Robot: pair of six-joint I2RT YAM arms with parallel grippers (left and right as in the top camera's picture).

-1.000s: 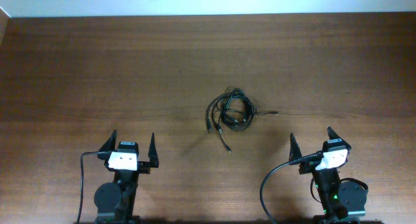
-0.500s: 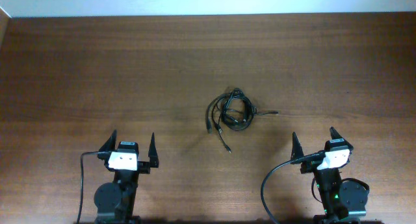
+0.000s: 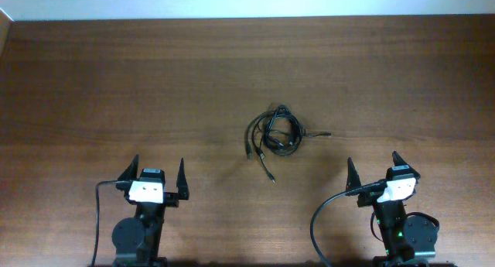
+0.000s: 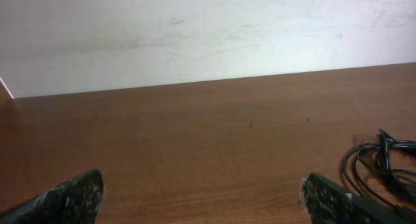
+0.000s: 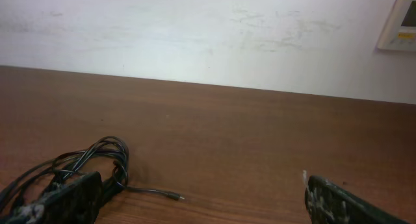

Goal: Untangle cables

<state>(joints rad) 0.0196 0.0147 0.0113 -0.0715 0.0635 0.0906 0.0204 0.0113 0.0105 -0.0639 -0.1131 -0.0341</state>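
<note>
One tangle of cables (image 3: 274,133) lies mid-frame on the table (image 3: 116,81); its strand count is unclear. Along the bottom edge, the left gripper (image 3: 158,168) and the right gripper (image 3: 372,163) both have their fingers spread and hold nothing.

Setting: robotics laboratory or test room of office type; indicators as follows: left arm (image 3: 141,220) and right arm (image 3: 398,220) fixed side by side at the lower edge of the overhead frame; plain dark wood-grain bench (image 3: 116,81); scuffed white wall (image 4: 208,36) behind it; pale wall-mounted control panel (image 5: 398,21) at upper right of the right wrist frame.
</note>
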